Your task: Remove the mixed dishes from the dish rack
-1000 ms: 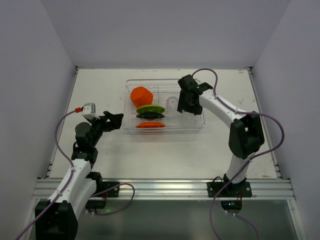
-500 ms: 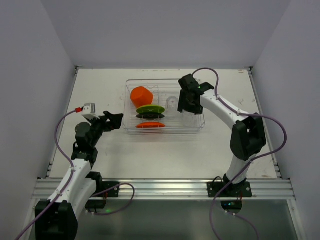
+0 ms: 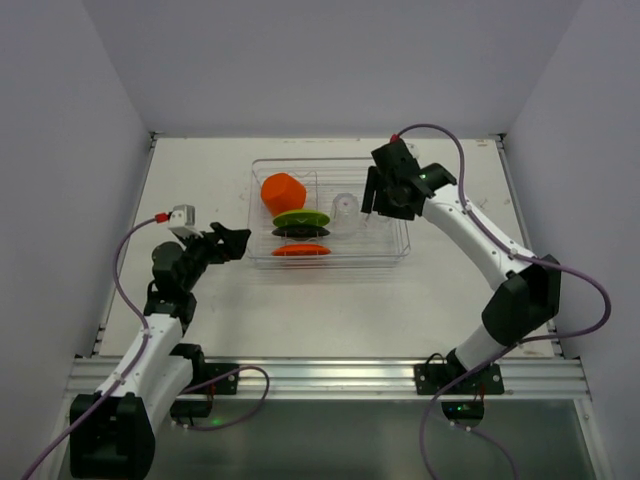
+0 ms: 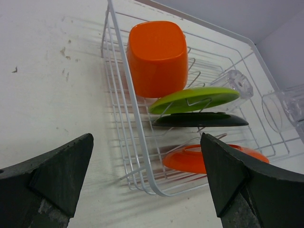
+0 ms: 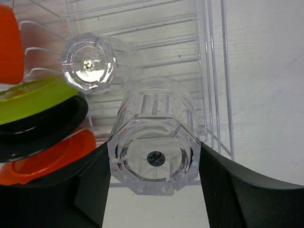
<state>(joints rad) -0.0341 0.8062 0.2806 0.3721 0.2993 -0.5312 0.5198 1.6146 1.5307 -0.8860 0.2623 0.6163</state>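
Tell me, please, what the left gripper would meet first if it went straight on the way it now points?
Most likely the dish rack: its wire side wall lies straight ahead of the open left gripper, with the orange plate just behind. Depth is hard to judge.

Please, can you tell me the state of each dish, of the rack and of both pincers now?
dish rack: loaded, five dishes inside
orange cup: leaning, base showing
lime-green plate: on edge, tilted
black plate: on edge, tilted
orange plate: on edge, tilted
racked tumbler: base up
held tumbler: clamped between pincer fingers
left pincer: open, empty, beside the rack
right pincer: shut on the held tumbler
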